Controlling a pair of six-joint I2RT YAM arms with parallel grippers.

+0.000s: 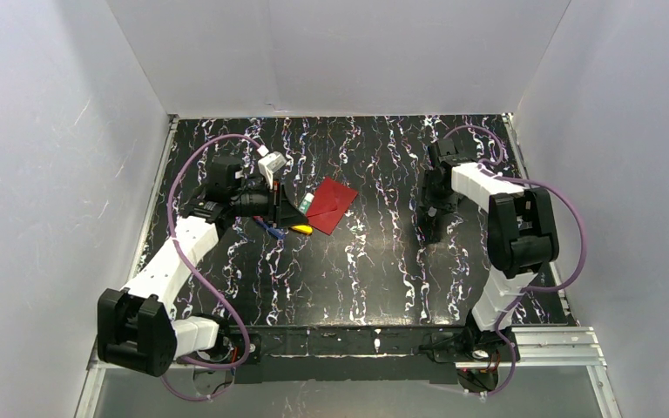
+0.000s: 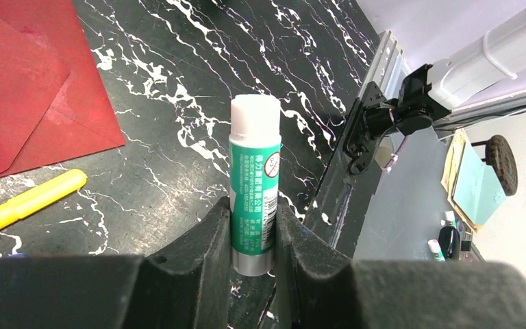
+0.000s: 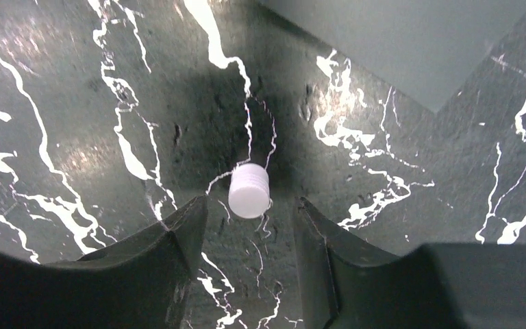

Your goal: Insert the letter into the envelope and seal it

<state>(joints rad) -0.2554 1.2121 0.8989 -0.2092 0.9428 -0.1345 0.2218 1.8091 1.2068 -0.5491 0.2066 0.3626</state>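
One envelope (image 1: 331,205); one glue stick (image 2: 254,185); one cap (image 3: 249,190); perhaps one pen (image 2: 29,202).

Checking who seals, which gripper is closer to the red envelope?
Left. The left gripper, holding a glue stick, is right beside the envelope; the right gripper stands well off to its right, over a white cap.

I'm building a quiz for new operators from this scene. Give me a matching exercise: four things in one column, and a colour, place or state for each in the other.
Things:
1. glue stick
2. white cap
3. envelope
4. pen-like tool

States:
a. lying free between the jaws of the open right gripper
b. yellow, near the envelope's corner
c. clamped in the left gripper
d. dark red, lying flat

Pairs: 1-c, 2-a, 3-d, 4-b
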